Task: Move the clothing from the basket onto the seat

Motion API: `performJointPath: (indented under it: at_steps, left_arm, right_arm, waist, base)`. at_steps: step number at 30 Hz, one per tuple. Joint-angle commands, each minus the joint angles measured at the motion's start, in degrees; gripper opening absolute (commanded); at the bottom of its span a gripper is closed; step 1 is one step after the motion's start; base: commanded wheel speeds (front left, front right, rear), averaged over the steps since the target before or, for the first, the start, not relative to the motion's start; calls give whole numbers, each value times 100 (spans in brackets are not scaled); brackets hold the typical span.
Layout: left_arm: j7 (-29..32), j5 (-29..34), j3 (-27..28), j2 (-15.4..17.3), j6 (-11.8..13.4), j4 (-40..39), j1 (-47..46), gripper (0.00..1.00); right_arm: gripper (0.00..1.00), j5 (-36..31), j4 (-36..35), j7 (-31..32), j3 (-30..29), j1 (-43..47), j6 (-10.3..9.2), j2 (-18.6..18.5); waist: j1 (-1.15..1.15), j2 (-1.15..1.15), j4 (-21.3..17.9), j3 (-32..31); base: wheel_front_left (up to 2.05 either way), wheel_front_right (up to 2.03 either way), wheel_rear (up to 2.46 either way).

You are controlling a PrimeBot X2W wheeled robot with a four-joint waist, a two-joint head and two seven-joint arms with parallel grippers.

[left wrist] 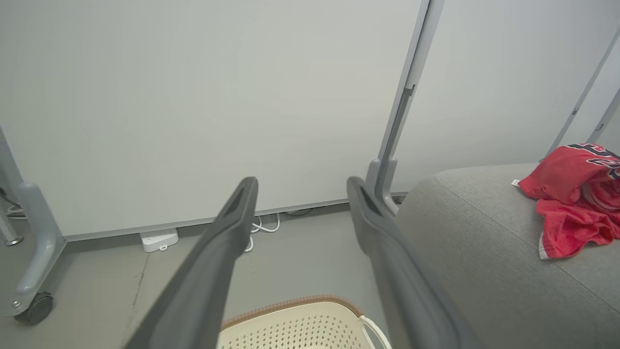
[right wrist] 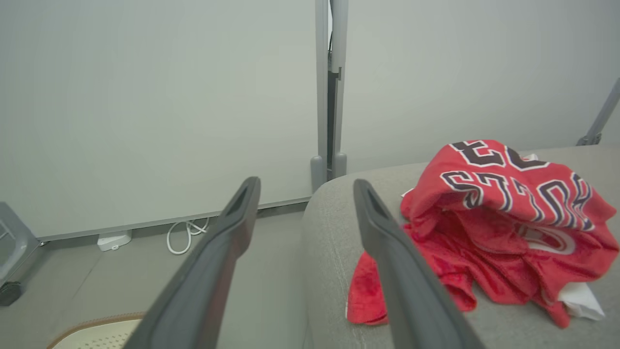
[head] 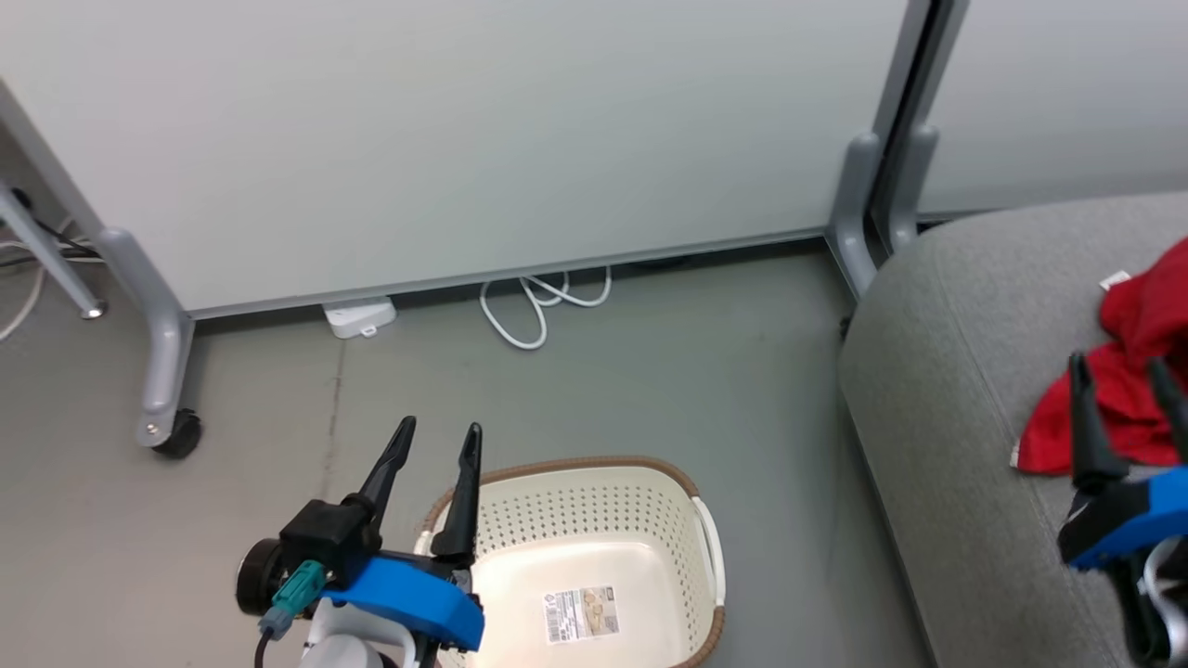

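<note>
The red clothing (head: pixel 1128 390) lies crumpled on the grey seat (head: pixel 947 353) at the right; black white-edged lettering shows on the jersey (right wrist: pixel 513 184), and the heap also shows at the right of the left wrist view (left wrist: pixel 571 203). The cream basket (head: pixel 594 557) with a brown rim stands on the floor, with just a barcode label (head: pixel 581 612) on its bottom. My left gripper (head: pixel 436 445) hangs open above the basket's left rim, holding nothing. My right gripper (head: pixel 1118 371) is open just in front of the clothing, nothing between its fingers (right wrist: pixel 387 242).
Grey partition panels on wheeled feet (head: pixel 167 427) stand behind the floor. A white power adapter (head: pixel 360 318) and a looped white cable (head: pixel 538 306) lie at the panel's base. The seat's rounded corner (head: pixel 882 278) sits close to a panel post (head: pixel 854 213).
</note>
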Motion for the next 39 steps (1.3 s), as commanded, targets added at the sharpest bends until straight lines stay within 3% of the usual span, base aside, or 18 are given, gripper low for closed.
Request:
performJointPath:
  at_steps: [1,7,13,21,39]
  left_arm:
    - [-17,34,83,-6,-11,-9,79,100]
    - [-17,79,348,-30,-12,14,252,100]
    - [-17,141,631,-44,-12,47,378,100]
    - [-17,213,838,-45,-14,104,508,100]
    - [-17,126,738,-55,-15,214,543,100]
  right_arm:
    - [100,-25,-182,39,1,245,1,113]
    - [100,-161,-886,81,223,868,2,488]
    - [100,-250,-1138,-45,435,1252,1,675]
    - [100,-281,-976,-177,663,1448,1,748]
    - [100,-113,-716,-285,725,1396,1,760]
  waist:
    - [2,0,149,-142]
    - [2,0,315,-274]
    - [2,0,387,-327]
    - [2,0,401,-332]
    - [2,0,397,-372]
  base:
    - [0,0,0]
    - [0,0,0]
    - [0,0,0]
    - [0,0,0]
    - [0,0,0]
